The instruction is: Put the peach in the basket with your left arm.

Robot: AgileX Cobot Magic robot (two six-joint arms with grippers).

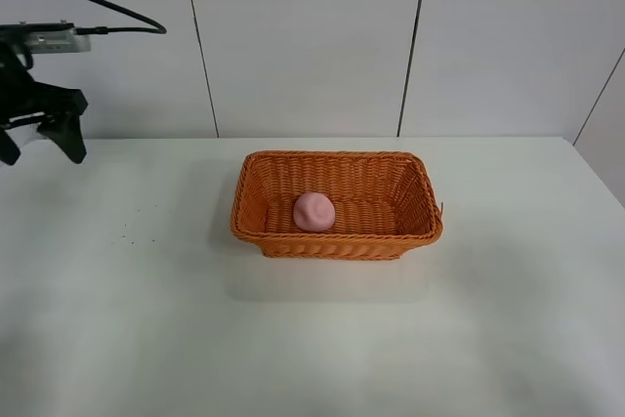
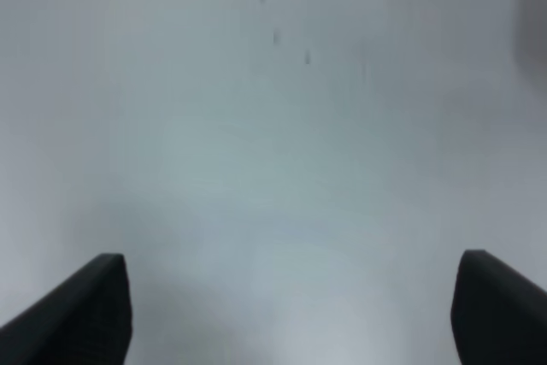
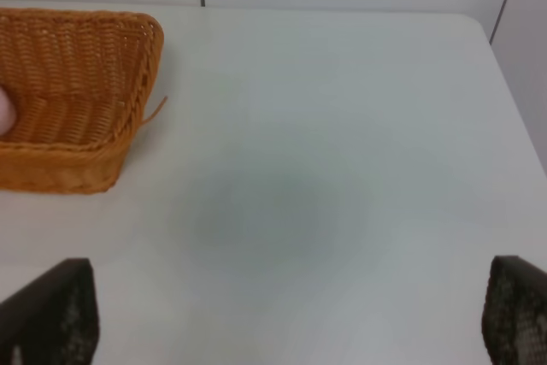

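The pale pink peach [image 1: 314, 212] lies inside the orange-brown wicker basket [image 1: 337, 158] at the middle of the white table. A sliver of the peach [image 3: 5, 112] shows in the right wrist view inside the basket [image 3: 128, 66]. My left gripper [image 1: 39, 139] is open and empty, raised at the far left, well away from the basket. Its two dark fingertips [image 2: 85, 305] show over bare table in the left wrist view. My right gripper [image 3: 291, 322] is open and empty, to the right of the basket; it is out of the exterior high view.
The white table [image 1: 488, 319] ends at a grey panelled wall [image 1: 303, 36] behind. A black cable [image 1: 98, 2] trails from the left arm. Faint dark specks [image 1: 137, 231] mark the table left of the basket.
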